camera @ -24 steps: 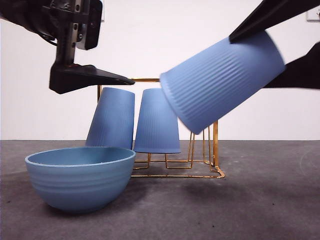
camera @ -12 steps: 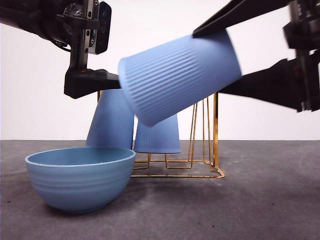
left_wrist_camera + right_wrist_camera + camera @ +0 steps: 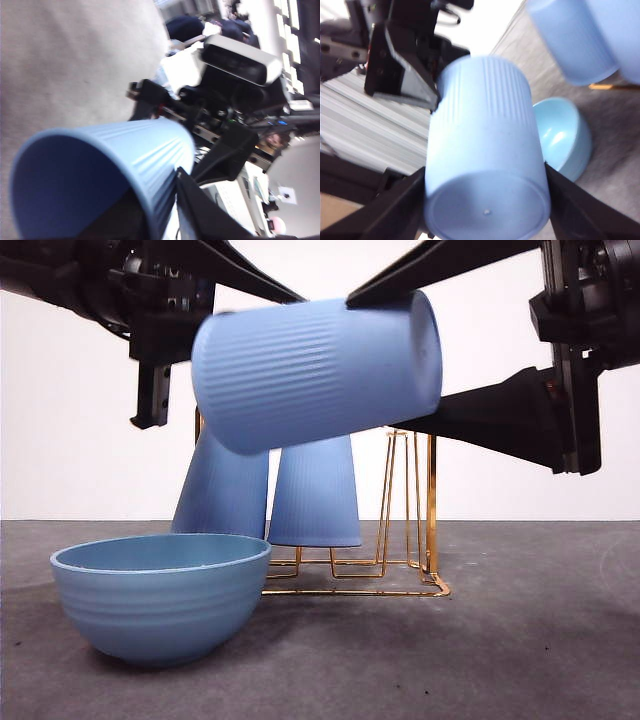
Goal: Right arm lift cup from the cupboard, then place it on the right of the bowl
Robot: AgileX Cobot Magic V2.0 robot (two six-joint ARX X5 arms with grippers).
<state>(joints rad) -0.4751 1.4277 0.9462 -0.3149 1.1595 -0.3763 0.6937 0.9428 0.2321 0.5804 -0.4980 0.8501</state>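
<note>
My right gripper (image 3: 375,365) is shut on the base end of a ribbed blue cup (image 3: 320,370) and holds it on its side, high above the table, its mouth toward the left. In the right wrist view the cup (image 3: 485,165) sits between my jaws, its flat bottom facing the camera. My left gripper (image 3: 270,330) is at the cup's open rim; the left wrist view shows the mouth (image 3: 70,190) close up. The blue bowl (image 3: 160,595) sits below on the left. The gold rack (image 3: 432,510) stands behind.
Two more blue cups (image 3: 225,480) (image 3: 315,490) stand upside down on the rack's left part, just behind the bowl. Grey table surface (image 3: 520,640) lies to the right of the bowl and in front of the rack.
The right gripper has carried the cup leftward and levelled it from a downward tilt to nearly horizontal. The left gripper has turned and come up against the cup's mouth end.
</note>
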